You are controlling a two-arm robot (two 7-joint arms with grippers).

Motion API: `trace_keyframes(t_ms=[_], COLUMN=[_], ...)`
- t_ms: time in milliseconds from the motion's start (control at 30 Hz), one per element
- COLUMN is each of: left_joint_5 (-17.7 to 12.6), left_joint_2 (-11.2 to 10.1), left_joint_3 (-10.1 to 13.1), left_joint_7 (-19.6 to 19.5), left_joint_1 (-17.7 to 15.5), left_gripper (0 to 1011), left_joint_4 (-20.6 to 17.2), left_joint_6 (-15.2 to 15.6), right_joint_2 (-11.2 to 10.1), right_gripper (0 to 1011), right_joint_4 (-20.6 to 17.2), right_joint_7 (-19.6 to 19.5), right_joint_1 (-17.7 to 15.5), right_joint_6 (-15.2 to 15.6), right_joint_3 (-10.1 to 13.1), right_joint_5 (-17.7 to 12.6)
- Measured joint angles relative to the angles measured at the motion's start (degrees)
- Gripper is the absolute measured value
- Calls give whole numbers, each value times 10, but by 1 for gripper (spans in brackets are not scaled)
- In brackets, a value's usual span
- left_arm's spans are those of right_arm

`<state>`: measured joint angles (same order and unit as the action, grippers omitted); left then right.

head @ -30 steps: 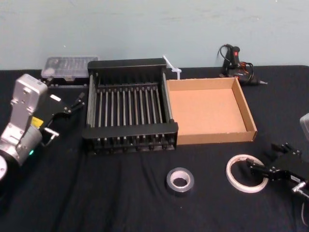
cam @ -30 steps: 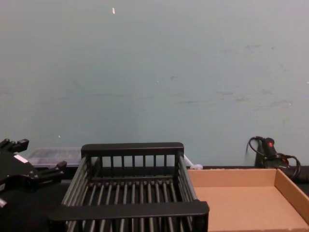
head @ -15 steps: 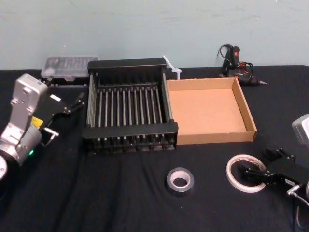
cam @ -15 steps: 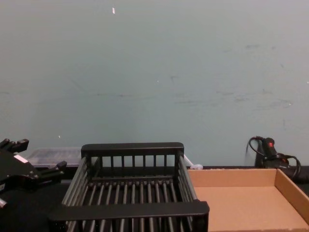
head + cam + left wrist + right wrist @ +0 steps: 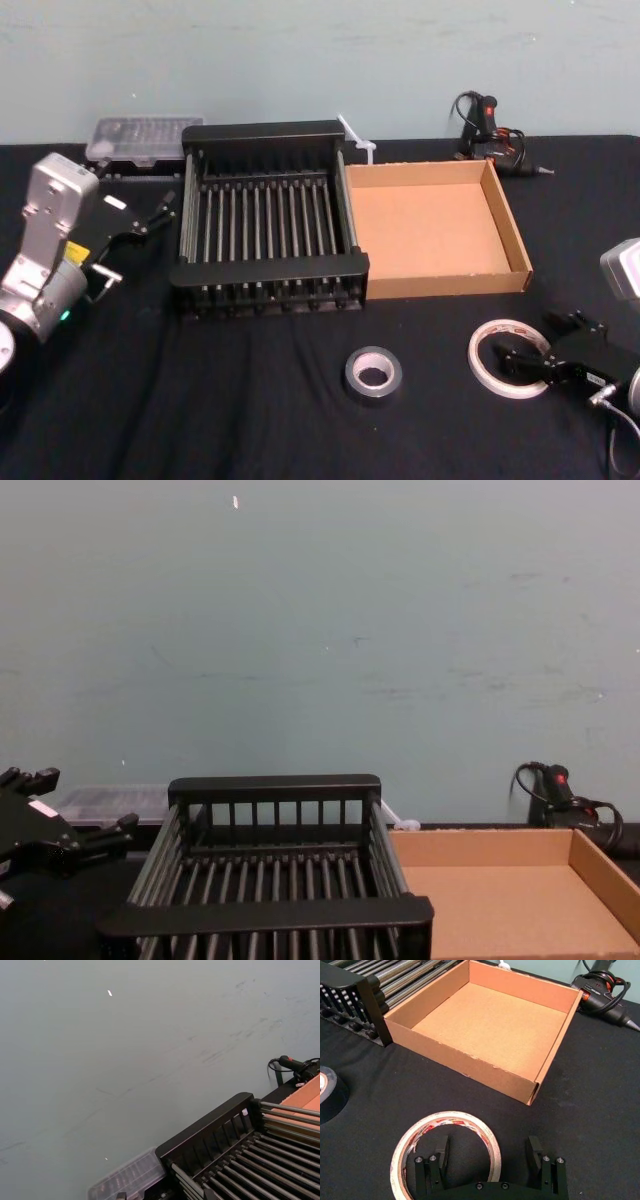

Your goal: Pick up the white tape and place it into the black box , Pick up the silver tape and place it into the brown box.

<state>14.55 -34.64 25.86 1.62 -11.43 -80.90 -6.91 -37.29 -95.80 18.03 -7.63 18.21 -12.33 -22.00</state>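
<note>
Step one: right gripper (image 5: pixel 487 1156) wide open, holding nothing, straddling white tape (image 5: pixel 445 1152) rim. You close, lift, carry to black box (image 5: pixel 268 232). Left gripper (image 5: pixel 133 222) parked, open.

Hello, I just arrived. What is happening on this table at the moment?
The right claw is open at the white tape, straddling the right side of its ring, which lies flat on the black cloth in front of the brown box. The silver tape lies untouched left of it. The black box and the brown box hold nothing. The left claw is open, parked beside the black box.
</note>
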Motion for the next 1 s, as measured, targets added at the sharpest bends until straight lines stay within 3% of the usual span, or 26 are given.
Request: trace_keyframes(t_ms=[867, 1000], left_joint_5=[0, 0], left_joint_2=[0, 0], left_joint_3=[0, 0], left_joint_7=[0, 0], left_joint_1=[0, 0], left_gripper=[1001, 1001], left_joint_4=[0, 0], left_joint_6=[0, 0], right_joint_2=[7, 6], right_gripper=[1003, 954], right_joint_4=[2, 2], right_joint_7=[7, 7], right_joint_1=[1, 1], right_joint_6=[4, 4], right_joint_3=[6, 6], right_joint_5=[9, 9])
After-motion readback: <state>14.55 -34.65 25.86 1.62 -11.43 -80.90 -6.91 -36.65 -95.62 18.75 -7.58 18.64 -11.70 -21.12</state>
